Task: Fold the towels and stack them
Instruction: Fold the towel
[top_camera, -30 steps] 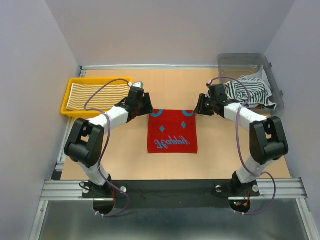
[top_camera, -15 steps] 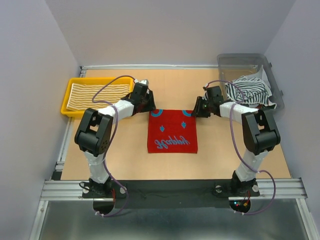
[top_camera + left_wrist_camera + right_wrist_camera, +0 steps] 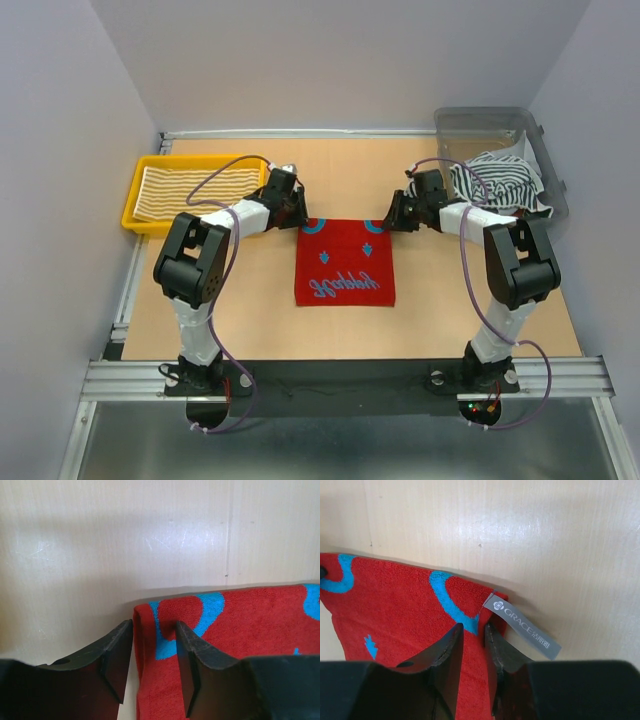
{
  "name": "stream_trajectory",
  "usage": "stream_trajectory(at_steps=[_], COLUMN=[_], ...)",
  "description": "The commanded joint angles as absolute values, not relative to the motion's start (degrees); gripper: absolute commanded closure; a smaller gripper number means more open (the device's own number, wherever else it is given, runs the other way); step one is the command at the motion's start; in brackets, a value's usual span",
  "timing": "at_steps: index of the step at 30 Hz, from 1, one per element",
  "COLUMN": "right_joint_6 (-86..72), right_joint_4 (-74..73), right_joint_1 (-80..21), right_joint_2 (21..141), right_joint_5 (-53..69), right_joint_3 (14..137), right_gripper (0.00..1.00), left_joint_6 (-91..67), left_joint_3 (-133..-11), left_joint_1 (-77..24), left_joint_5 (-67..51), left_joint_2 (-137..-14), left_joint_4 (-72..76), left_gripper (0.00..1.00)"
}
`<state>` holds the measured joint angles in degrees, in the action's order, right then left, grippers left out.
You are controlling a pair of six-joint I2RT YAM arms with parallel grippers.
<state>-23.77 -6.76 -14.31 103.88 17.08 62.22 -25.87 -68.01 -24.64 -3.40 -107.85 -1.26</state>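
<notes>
A red towel with blue patterns lies flat mid-table. My left gripper is down at its far left corner, and in the left wrist view the jaws of that gripper stand open astride the towel's left edge. My right gripper is at the far right corner. Its jaws are narrowly open over the towel's corner, beside a grey label. A yellow-cream striped towel lies in a tray. A black-white striped towel hangs crumpled in a bin.
The yellow tray sits at the far left of the table, just behind the left arm. A clear plastic bin stands at the far right corner. Grey walls close in the left, right and far sides.
Both grippers have dropped and moved inward onto the red towel's far corners, and their jaws have narrowed. The towel itself lies as before.
</notes>
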Motion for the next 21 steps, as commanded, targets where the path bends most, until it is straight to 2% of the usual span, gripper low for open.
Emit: stream_trajectory(at_steps=[1,3,4,5,6,7,9,21], right_joint_6=[-24.0,-24.1,-23.9,-23.9,-24.0,-23.9,-23.9,-25.3], right_joint_4=[-4.1,-4.0,-4.1,-4.1,-4.1,-4.1,-4.1,-4.1], right_joint_1=[-14.1,-14.1,-14.1,-14.1,-14.1,-14.1,-13.9,-11.9], right_joint_2=[104.5,104.4,104.3,104.3,104.3,104.3,104.2,106.3], right_joint_5=[18.1,17.9,17.8,17.7,17.4,17.2,16.4,16.6], right_joint_3=[65.0,65.1,65.3,65.4,65.5,65.7,65.9,67.6], right_gripper=[0.71,0.75,0.77,0.78,0.84,0.88,0.99,0.99], left_joint_6=[-26.1,-26.1,-26.0,-25.9,-25.6,-25.3,-24.7,-23.0], left_joint_3=[-70.6,-70.8,-71.0,-71.1,-71.3,-71.4,-71.8,-72.8], left_joint_1=[-24.3,-24.3,-24.3,-24.3,-24.2,-24.2,-23.8,-20.7], left_joint_5=[-4.0,-4.0,-4.0,-3.9,-3.8,-3.6,-3.1,-5.6], left_joint_2=[-107.8,-107.6,-107.6,-107.6,-107.6,-107.5,-107.1,-106.3], left_joint_4=[-1.7,-1.6,-1.6,-1.6,-1.6,-1.7,-1.8,-1.2], left_gripper=[0.57,0.66,0.76,0.79,0.83,0.93,1.00,1.00])
